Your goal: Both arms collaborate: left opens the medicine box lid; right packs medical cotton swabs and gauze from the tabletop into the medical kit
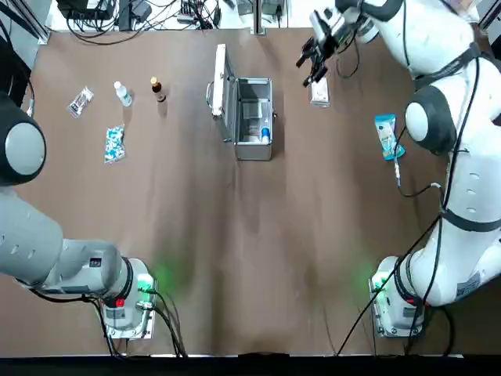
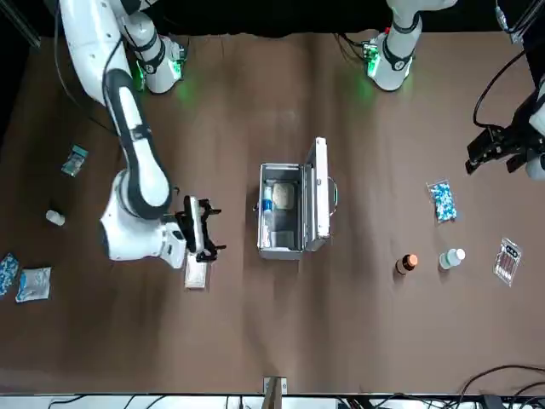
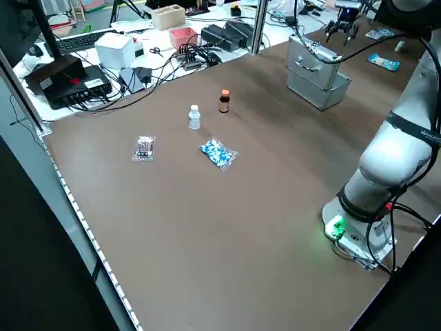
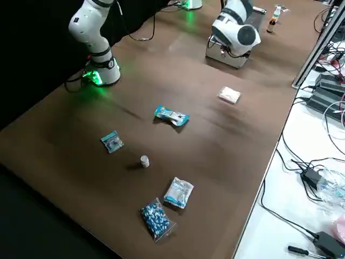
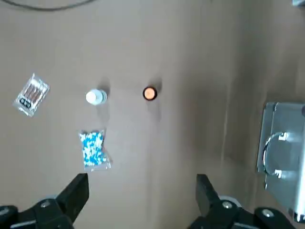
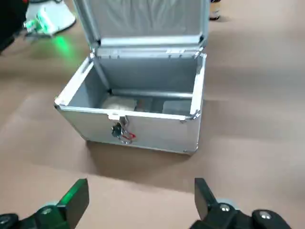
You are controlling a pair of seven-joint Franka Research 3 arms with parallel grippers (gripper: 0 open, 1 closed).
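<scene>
The case [image 1: 254, 117] stands on the brown table [image 1: 227, 258] with its lid [image 1: 221, 82] raised on the side toward the left arm; a small blue-and-white tube [image 1: 265, 135] and a pale round item [image 2: 283, 196] lie inside. On the right arm's side of the case, the gauze packet [image 4: 229, 95] lies flat on the table, near the right gripper [image 2: 221, 228], which hangs above the table with its two fingers wide apart and nothing between them. Beyond it, farther from the case, is the blue swab packet [image 1: 386, 135], also on the table. Well off to the case's other side, the left gripper [image 5: 143, 191] is spread wide and empty. Nearer that gripper lie a brown bottle [image 5: 149, 93], a white bottle [image 5: 96, 97], a speckled blue-and-white packet [image 5: 93, 149] and a clear packet [image 5: 31, 95].
</scene>
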